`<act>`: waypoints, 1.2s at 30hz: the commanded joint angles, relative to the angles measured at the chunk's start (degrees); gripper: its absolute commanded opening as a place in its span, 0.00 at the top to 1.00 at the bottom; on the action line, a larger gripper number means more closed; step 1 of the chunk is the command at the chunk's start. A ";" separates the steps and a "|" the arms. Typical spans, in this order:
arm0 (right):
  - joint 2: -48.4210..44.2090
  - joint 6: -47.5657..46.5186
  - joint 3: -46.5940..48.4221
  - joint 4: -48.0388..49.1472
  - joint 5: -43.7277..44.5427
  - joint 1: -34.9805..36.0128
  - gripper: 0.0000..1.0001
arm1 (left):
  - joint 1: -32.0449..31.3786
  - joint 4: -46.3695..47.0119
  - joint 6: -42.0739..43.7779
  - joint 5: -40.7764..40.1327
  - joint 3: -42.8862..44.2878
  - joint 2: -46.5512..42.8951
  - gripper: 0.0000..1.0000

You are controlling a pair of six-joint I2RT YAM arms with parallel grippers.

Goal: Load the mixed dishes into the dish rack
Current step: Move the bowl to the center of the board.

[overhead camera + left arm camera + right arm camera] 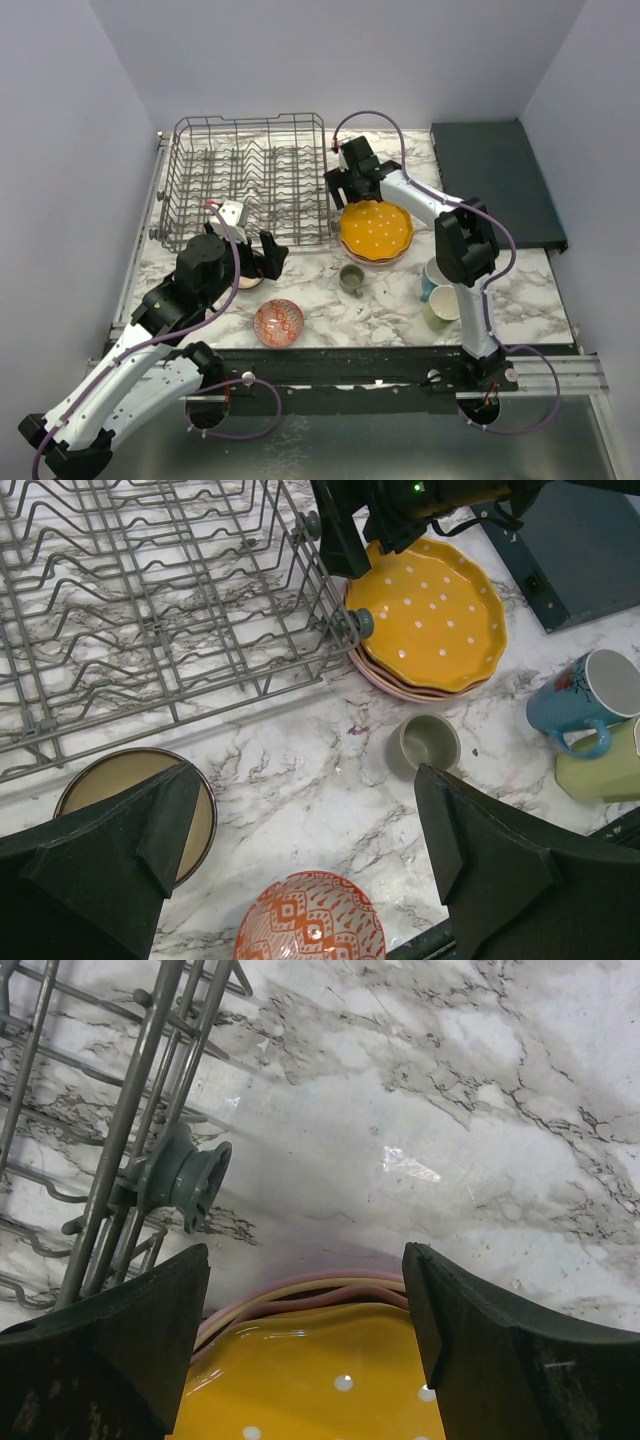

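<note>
Currently right hand (305,1260) is spread, fingers either side of the orange plate's (376,229) far rim. That plate tops the pink plates (400,688) on the desk (390,300), just right of the dish rack (245,175). Left hand (305,775) is spread, hovering between the brown bowl (120,790) and grey cup (351,277). Red-patterned bowl (279,322) sits nearer the bases.

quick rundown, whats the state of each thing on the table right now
dish rack, empty
orange plate, flat atop pink plates
grey cup, upright, empty
blue mug, upright
yellow-green mug, upright
patterned bowl, upright, empty
brown bowl, upright, empty
left gripper, fingers open near brown bowl
right gripper, fingers open over plate rim
</note>
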 commanded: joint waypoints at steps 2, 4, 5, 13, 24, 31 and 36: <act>0.68 -3.42 -3.23 1.56 -3.13 -0.27 0.15 | -0.09 -0.66 0.39 -0.90 -0.72 -0.61 0.01; 1.32 -4.23 -3.30 0.16 -2.94 -0.27 0.15 | -0.02 -0.65 0.39 -0.90 -0.72 -0.64 0.01; 1.56 -4.52 -3.36 -0.62 -2.80 -0.41 0.15 | -0.05 -0.68 0.39 -0.90 -0.72 -0.62 0.01; -0.16 -6.78 -6.29 -4.73 -4.47 -0.34 0.15 | -0.04 -0.64 0.39 -0.76 -0.72 -0.48 0.01; -2.82 -5.53 -11.48 -6.16 -7.67 -0.37 0.16 | -0.02 -0.72 0.39 -0.56 -0.72 -0.48 0.01; -6.26 -2.40 -16.45 -5.44 -6.36 -0.40 0.16 | -0.02 -0.70 0.30 -0.37 -0.69 -0.40 0.01; -8.32 1.64 -19.17 -6.07 -4.03 -0.37 0.16 | -0.07 -0.68 0.29 -0.15 -0.72 -0.36 0.01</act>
